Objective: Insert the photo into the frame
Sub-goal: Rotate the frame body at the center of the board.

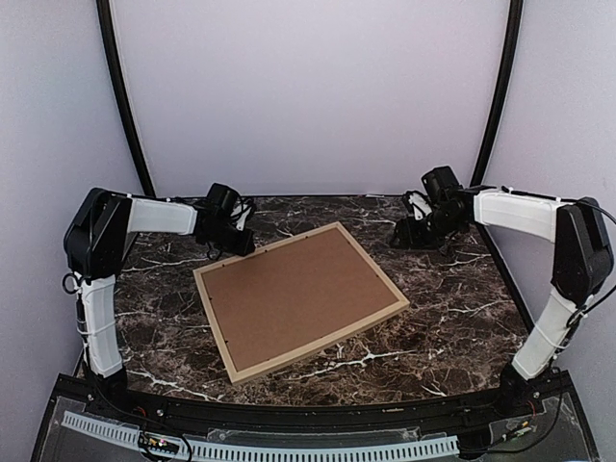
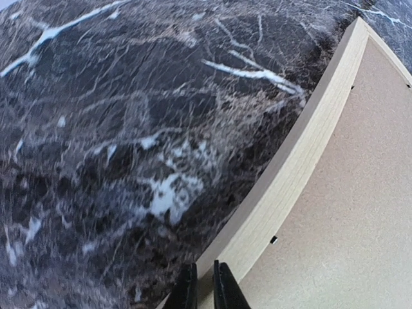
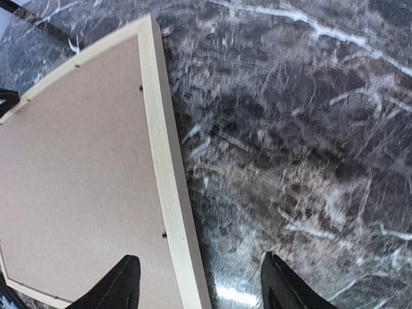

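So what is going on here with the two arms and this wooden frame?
The frame lies back side up on the marble table, with the brown backing board in it. The left gripper, fingers almost together, sits at the frame's far left edge. The right gripper hangs open near the frame's far right side. No photo is in view.

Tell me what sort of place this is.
Probably a robot test booth, not a home: plain pale walls close in a dark marble-patterned table, a left arm and a right arm are bolted at its near edge, and a wooden frame lies on it.
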`<move>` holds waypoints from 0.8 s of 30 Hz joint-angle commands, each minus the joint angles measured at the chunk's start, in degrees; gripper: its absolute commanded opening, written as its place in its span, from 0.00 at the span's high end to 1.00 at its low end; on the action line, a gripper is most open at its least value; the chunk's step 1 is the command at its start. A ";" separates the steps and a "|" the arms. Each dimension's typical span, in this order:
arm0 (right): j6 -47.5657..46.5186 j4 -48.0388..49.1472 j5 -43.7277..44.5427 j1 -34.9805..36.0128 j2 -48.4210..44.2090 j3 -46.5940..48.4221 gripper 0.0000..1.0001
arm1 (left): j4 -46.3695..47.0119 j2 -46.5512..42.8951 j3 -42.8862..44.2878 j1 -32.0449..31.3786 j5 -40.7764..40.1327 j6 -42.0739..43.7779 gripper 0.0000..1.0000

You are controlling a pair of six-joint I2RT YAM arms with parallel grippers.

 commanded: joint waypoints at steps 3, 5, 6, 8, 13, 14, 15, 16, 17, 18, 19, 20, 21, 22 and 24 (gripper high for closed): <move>14.85 4.68 1.97 5.61 -4.96 -11.08 0.31 | -3.39 -6.29 -13.27 0.10 0.66 -12.94 0.91; 18.89 6.34 2.51 8.32 -6.13 -13.81 0.30 | -1.53 -7.82 -16.66 0.10 2.87 -15.42 0.93; 20.85 7.23 2.62 9.60 -6.55 -15.38 0.29 | -0.99 -8.41 -17.74 0.10 3.49 -16.57 0.93; 24.60 8.93 2.91 12.20 -7.33 -18.08 0.28 | 0.47 -10.46 -21.12 0.10 4.71 -17.84 0.93; 32.74 9.52 7.44 17.33 -10.25 -23.13 0.26 | 2.87 -17.30 -28.38 0.09 7.32 -19.12 0.91; 33.70 8.96 8.75 18.21 -11.07 -23.76 0.26 | 3.08 -18.75 -29.01 0.05 7.56 -19.17 0.89; 34.67 8.09 10.06 18.98 -12.08 -24.17 0.26 | 3.16 -19.41 -30.12 0.03 7.99 -19.16 0.89; 35.51 7.18 11.34 19.73 -13.04 -24.61 0.25 | 3.16 -20.51 -30.54 0.02 8.07 -19.10 0.87; 36.46 6.38 13.58 20.36 -14.14 -25.11 0.25 | 3.16 -21.00 -31.25 0.02 8.00 -19.01 0.86; 37.27 5.55 15.29 20.82 -15.30 -25.72 0.25 | 3.16 -21.78 -31.73 0.02 7.82 -18.98 0.83; 38.00 4.37 17.01 21.08 -16.31 -26.32 0.25 | 3.20 -22.07 -31.91 0.02 7.46 -18.85 0.82; 38.72 3.42 18.10 21.26 -17.35 -26.87 0.25 | 3.28 -22.58 -32.16 0.02 7.32 -18.77 0.79; 39.28 2.77 18.66 21.49 -18.35 -27.66 0.25 | 3.35 -22.74 -32.26 0.02 7.22 -18.64 0.77; 39.90 2.64 18.57 21.75 -19.15 -28.46 0.25 | 3.62 -23.03 -32.38 0.02 7.27 -18.58 0.73; 41.21 3.34 17.69 22.35 -20.28 -30.66 0.24 | 4.32 -23.28 -32.44 0.02 7.64 -18.50 0.66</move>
